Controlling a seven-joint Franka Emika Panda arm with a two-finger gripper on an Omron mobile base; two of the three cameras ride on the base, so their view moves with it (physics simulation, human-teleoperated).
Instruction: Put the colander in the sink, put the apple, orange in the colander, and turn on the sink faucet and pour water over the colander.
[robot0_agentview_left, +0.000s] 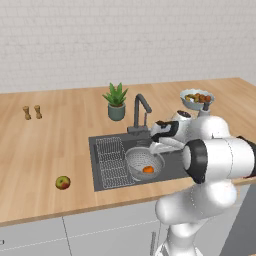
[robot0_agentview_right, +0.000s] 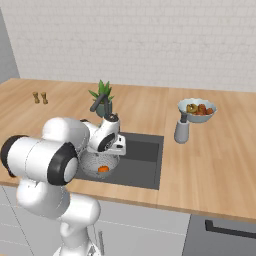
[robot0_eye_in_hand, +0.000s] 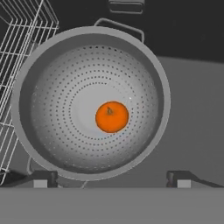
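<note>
The claw (robot0_eye_in_hand: 112, 178) was held wide open and empty above the colander (robot0_eye_in_hand: 52, 109), its two finger tips (robot0_eye_in_hand: 43, 178) spread far apart at the rim's near edge. The orange (robot0_eye_in_hand: 112, 117) was seen lying loose at the bottom of the colander, which was set inside the sink (robot0_agentview_left: 172, 167) beside the ribbed drainboard. The sink faucet (robot0_agentview_left: 140, 112) was seen behind the basin. The apple (robot0_agentview_left: 62, 182) was left on the wooden surface (robot0_agentview_left: 45, 150), well apart from the sink, on its left in the left base view
</note>
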